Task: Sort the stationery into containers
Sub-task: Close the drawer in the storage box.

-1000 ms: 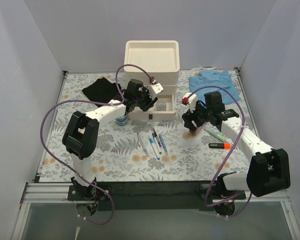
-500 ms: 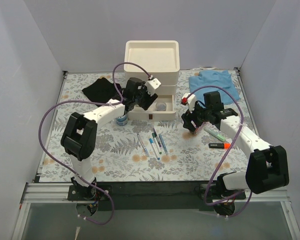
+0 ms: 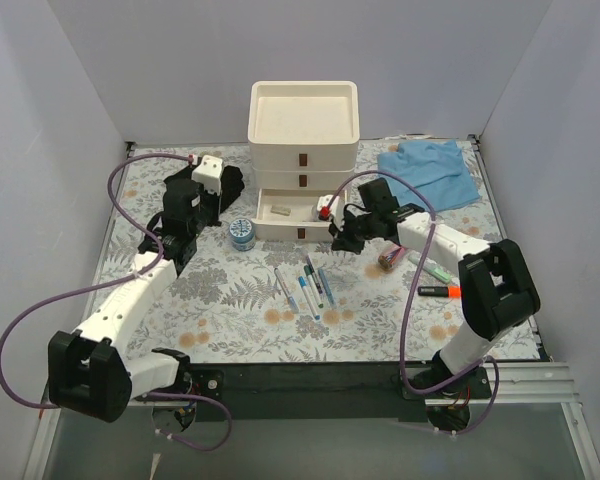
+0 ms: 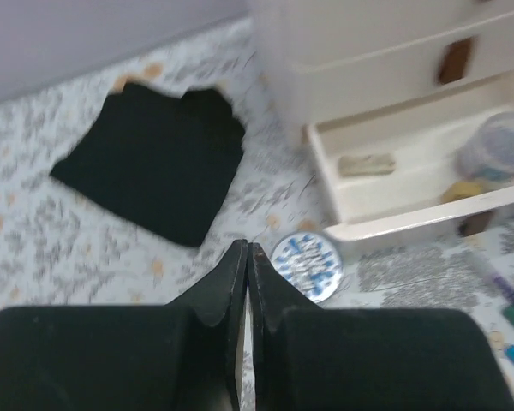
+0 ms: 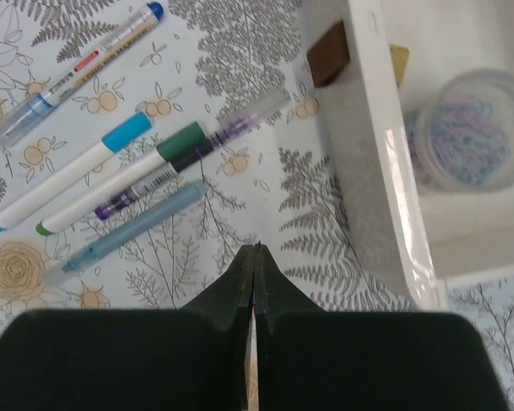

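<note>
Pens [image 3: 306, 283] lie at 7 o'clock of the nearer right gripper [image 3: 340, 238] from above; left wrist: left gripper [image 4: 247, 248] clenched on nothing, blue tub [image 4: 307, 264] at 3 o'clock; right wrist: jaws clenched and empty, pens at 10 o'clock, long axes running 8 to 2.

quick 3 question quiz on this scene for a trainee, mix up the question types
1. True or false: the organiser has its bottom drawer pulled open.
2. Where is the blue round tub?
A. inside the open drawer
B. on the table, just left of the open drawer
C. on the blue cloth
3. Fill in: the left gripper and the right gripper are both ____, holding nothing.

Key: 1 true; 2 B; 3 shut
</note>
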Tool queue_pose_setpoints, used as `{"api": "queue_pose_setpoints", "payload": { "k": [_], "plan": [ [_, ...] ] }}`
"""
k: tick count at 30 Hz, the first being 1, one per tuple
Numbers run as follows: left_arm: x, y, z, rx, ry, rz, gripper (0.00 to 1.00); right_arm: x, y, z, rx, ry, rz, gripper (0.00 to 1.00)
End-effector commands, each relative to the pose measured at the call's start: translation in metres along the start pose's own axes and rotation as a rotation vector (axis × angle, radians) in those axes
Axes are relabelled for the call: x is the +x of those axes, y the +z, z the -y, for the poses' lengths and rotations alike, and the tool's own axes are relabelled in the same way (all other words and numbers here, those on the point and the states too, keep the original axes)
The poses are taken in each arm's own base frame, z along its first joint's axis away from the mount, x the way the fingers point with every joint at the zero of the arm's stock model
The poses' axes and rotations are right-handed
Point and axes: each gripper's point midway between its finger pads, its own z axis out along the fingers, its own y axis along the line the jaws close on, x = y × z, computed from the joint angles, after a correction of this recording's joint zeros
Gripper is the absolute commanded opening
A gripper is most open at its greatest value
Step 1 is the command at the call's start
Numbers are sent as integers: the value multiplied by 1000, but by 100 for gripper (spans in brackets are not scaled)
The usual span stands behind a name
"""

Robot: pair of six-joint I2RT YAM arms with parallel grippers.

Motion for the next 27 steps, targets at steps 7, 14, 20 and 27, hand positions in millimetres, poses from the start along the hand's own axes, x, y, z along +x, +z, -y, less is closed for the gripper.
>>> {"api": "queue_pose_setpoints", "payload": {
  "k": [7,14,20,27],
  "plan": [
    [75,4,-14,-95,-119,-185,0,-49,50,20,129,-189,79,1],
    [86,8,-13,-100,-132,-203,0,-55,62,63,282,-194,49,1],
    [94,9,-18,-117,-169,-217,0,-81,53,111,421,-104,117,1],
    [96,17,-14,-85,-192,-230,0,-89,60,151,494,-66,135,1]
  ]
}}
